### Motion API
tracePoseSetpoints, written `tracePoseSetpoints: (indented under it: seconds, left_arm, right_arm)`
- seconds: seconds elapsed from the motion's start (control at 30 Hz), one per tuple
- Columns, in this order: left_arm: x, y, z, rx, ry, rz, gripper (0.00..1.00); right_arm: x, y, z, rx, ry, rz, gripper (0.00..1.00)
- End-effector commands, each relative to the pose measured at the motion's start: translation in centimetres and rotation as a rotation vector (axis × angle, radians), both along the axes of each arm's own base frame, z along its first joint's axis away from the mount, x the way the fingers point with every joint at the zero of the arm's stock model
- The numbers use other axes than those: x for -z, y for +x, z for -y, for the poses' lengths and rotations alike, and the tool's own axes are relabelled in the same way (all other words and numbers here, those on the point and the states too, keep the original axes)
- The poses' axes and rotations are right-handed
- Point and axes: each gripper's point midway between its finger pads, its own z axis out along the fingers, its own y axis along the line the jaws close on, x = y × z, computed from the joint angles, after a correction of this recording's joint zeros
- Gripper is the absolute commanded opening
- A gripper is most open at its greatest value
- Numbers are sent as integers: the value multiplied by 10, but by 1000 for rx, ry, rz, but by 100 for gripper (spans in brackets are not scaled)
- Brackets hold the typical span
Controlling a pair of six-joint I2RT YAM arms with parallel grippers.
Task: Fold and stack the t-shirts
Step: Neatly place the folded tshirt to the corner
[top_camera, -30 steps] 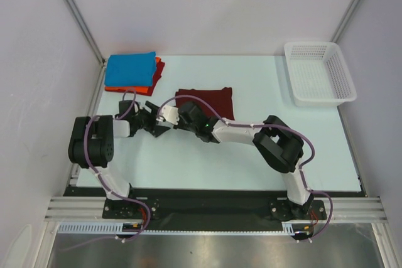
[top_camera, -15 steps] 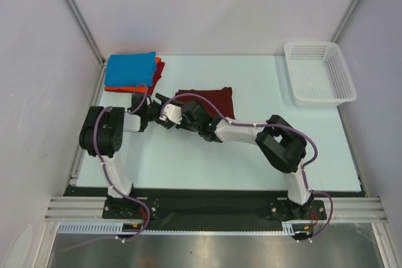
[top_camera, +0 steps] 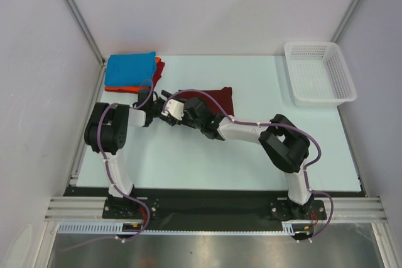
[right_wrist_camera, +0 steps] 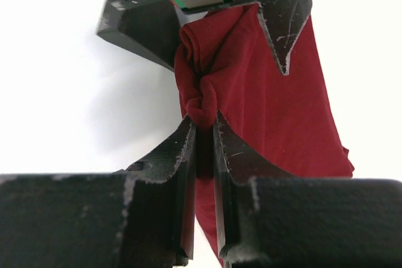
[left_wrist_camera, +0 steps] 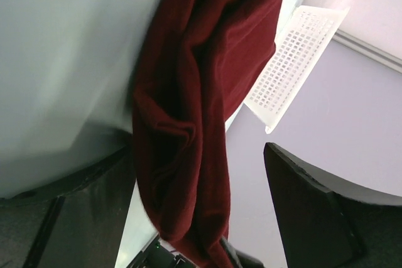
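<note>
Dark maroon soft cloth t-shirt (top_camera: 213, 97) lies folded on pale table (top_camera: 251, 155), left edge bunched. Right hand (right_wrist_camera: 202, 125) clenched on that bunch; left hand (top_camera: 156, 106) spread wide around same cloth. Limp, light, likely sags; best taken at edge corners.

A white rectangular plastic mesh basket (top_camera: 317, 75) sits upright at the far right corner of the pale blue-green tabletop (top_camera: 251, 167), close along its right edge.
</note>
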Motion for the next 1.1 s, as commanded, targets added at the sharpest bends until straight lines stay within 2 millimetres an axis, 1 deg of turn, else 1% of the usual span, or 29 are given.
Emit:
tracePoseSetpoints:
  seconds: [0.0,0.07,0.17,0.23,0.27,0.3,0.33,0.4,0.43,0.5,0.53,0.57,0.6,0.63,0.67,0.7,0.73,0.77,0.8,0.83,0.87,0.9,0.93,0.97,1.0,1.03,1.07]
  left_arm:
    - [35,-7,6,0,36,-133,86]
    - [34,0,10,17,43,-115,82]
    - [40,0,10,10,35,-135,74]
    - [40,2,9,12,43,-120,69]
    - [41,3,8,7,50,-113,63]
    - [43,5,7,9,54,-105,59]
    - [37,13,8,29,72,-56,48]
    - [36,20,7,69,120,-27,31]
    - [30,28,7,110,168,17,15]
    - [24,38,2,133,237,60,0]
    - [13,44,-1,163,295,100,0]
    - [7,47,-4,169,328,117,0]
    - [2,53,-9,182,380,164,0]
    - [-14,58,-11,189,406,188,0]
    - [-22,62,-12,200,431,213,0]
    - [-28,65,-15,225,479,255,0]
    - [-43,70,-15,241,502,277,0]
    - [-48,72,-17,255,525,297,0]
    - [-54,74,-19,289,561,335,0]
    - [-67,79,-21,295,587,365,0]
    - [-75,82,-21,307,602,395,0]
    - [-78,86,-23,347,641,438,0]
    - [-95,94,-26,355,678,468,0]
    - [-100,98,-29,364,710,478,0]
    - [-97,102,-33,394,754,490,0]
    - [-112,107,-35,399,778,511,0]
    - [-113,114,-43,390,825,505,0]
  right_arm:
    - [-46,4,-5,3,104,59,0]
    - [-47,5,-3,6,106,59,0]
    - [-48,5,-3,7,111,56,0]
    - [-49,3,-4,10,122,43,0]
    - [-51,2,-4,8,130,39,0]
    - [-51,1,-3,12,132,32,1]
    - [-51,0,-4,15,140,24,2]
    - [-52,-4,-4,20,142,10,10]
    - [-56,-5,-2,39,159,3,23]
    - [-58,-6,5,84,175,-21,42]
    - [-62,-4,13,144,211,-44,51]
    - [-68,-2,20,192,244,-55,64]
    - [-82,-4,31,230,275,-59,70]
    - [-89,1,46,292,292,-62,74]
    - [-96,-1,51,340,340,-101,77]
    - [-100,-12,69,386,305,-139,78]
    - [-107,-14,82,439,312,-144,79]
    - [-111,-20,93,462,316,-161,80]
    - [-118,-34,106,482,331,-210,80]
    - [-114,-43,115,494,323,-238,80]
    - [-114,-49,124,502,313,-256,80]
    - [-108,-59,133,537,313,-309,80]
    - [-119,-67,141,538,345,-316,80]
    - [-111,-71,152,563,340,-342,80]
    - [-108,-80,156,565,353,-377,80]
    - [-118,-87,162,558,386,-374,80]
    - [-109,-93,169,567,380,-387,80]
